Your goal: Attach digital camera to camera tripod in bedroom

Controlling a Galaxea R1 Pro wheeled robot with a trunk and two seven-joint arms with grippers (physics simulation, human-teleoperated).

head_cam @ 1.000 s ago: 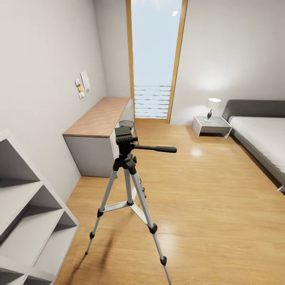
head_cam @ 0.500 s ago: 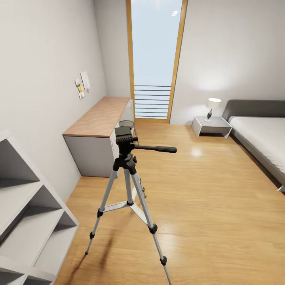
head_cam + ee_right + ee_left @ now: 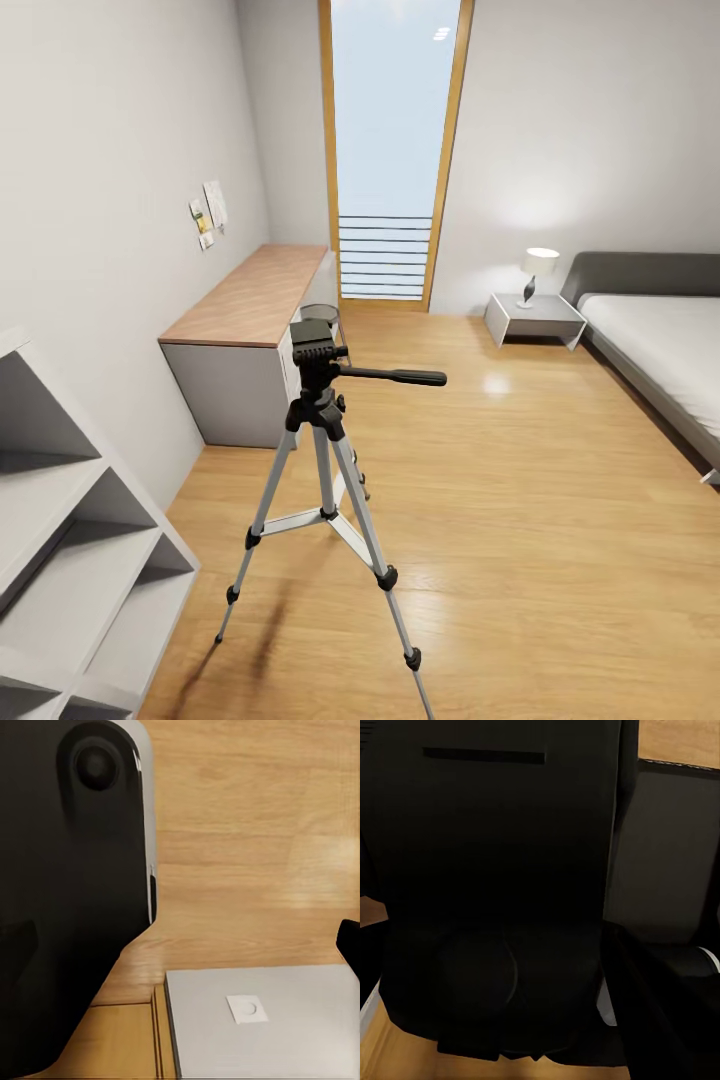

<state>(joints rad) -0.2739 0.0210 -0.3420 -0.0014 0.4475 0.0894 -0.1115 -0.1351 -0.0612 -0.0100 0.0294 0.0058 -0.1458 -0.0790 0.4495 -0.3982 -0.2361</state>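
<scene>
In the middle of the bedroom, on the light wood floor (image 3: 560, 520), the camera tripod (image 3: 322, 470) is seen standing upright on its 3 silver-grey legs, which are spread apart and tipped with black feet. Its black head (image 3: 314, 348) is topped by a flat mounting plate on which nothing is mounted, and the long black pan handle (image 3: 395, 377) is carried out level toward the bed side of the room. Just behind the tripod, against the grey wall, a wood-topped counter (image 3: 255, 295) with a grey front is placed, and small paper notes (image 3: 208, 215) are pinned to the wall above it. A grey cube shelf (image 3: 70, 540) is seen at the near edge on the robot's left. Behind the counter a tall wood-framed window (image 3: 392, 150) with horizontal rails across its lower part is set in the far wall. A low white bedside table (image 3: 535, 320) bearing a lit lamp (image 3: 538, 268) stands beside the bed (image 3: 665, 350), well apart from the tripod. In the left wrist view a dark robot body is pressed close to the lens, with slivers of wood floor at the edges; the left pincer's state cannot be told. In the right wrist view a black, silver-edged part is seen over the floor, beside a grey flat panel (image 3: 262, 1020); the right pincer's state cannot be told either.
</scene>
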